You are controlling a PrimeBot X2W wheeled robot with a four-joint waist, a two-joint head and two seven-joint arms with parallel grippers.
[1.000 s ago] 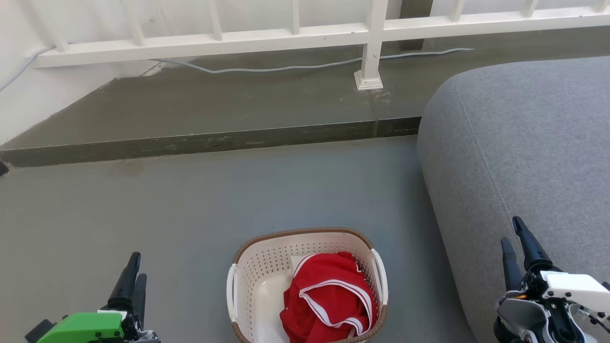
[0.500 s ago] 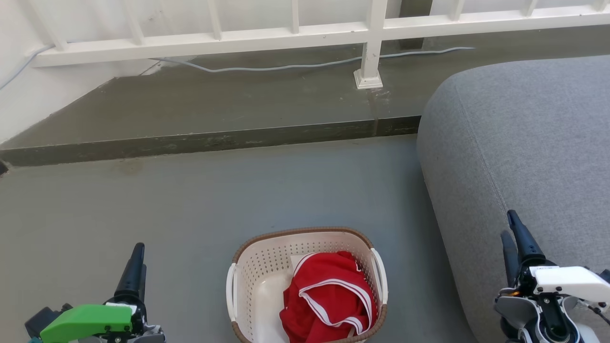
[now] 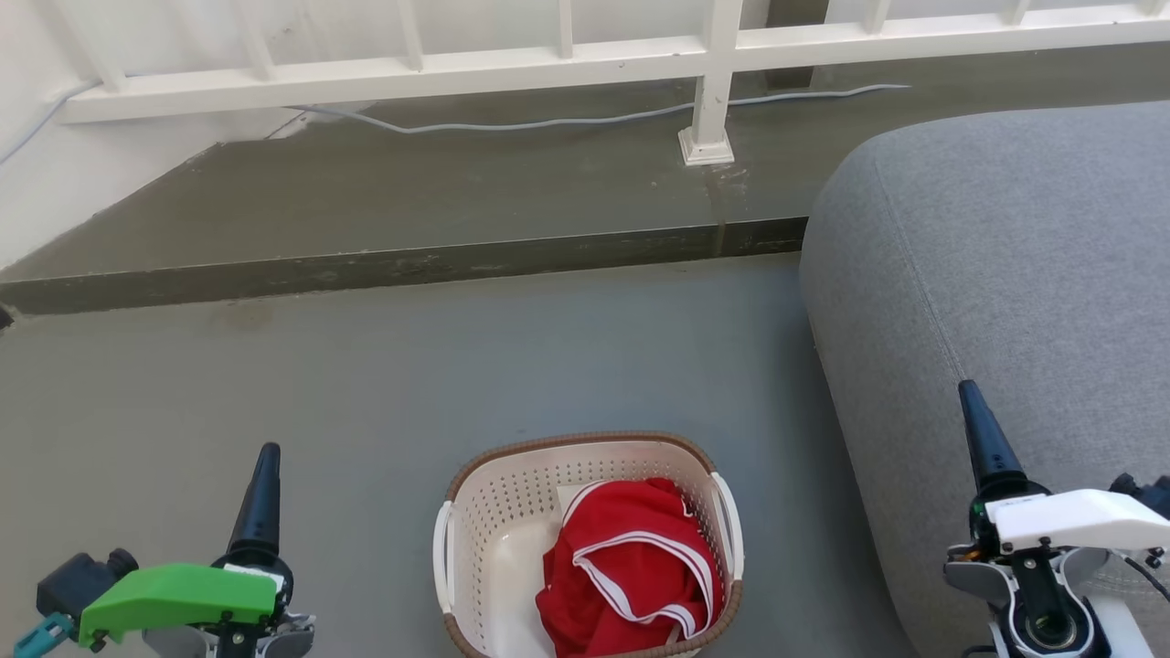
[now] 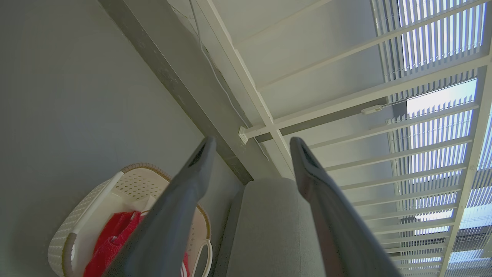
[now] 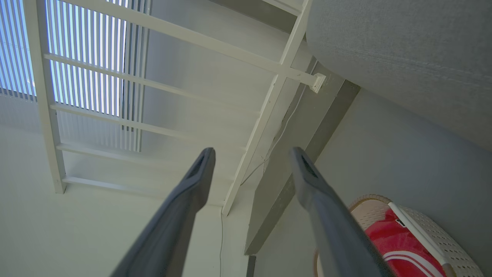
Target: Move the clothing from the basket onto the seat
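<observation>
The cream perforated basket (image 3: 512,454) with a brown rim stands on the grey floor at the bottom centre. Red clothing (image 3: 631,576) with white stripe trim lies crumpled in its right half. The large grey seat (image 3: 1005,274) fills the right side. My left gripper (image 3: 267,452) hovers left of the basket, seen edge-on. My right gripper (image 3: 964,388) hangs over the seat's left side. In the left wrist view my left gripper (image 4: 252,140) is open and empty, above the basket (image 4: 77,219), clothing (image 4: 111,246) and seat (image 4: 269,231). My right gripper (image 5: 252,150) is open too, with the basket (image 5: 442,234) and clothing (image 5: 396,246) below it.
A raised concrete step (image 3: 411,265) crosses the floor behind the basket. On it stand a white railing (image 3: 457,68) and its post base (image 3: 706,146), with a grey cable (image 3: 548,121) lying along it. Bare floor lies between basket and step.
Both grippers have moved up the head view and rolled, so each now shows its fingers edge-on. The basket and clothing have not moved.
</observation>
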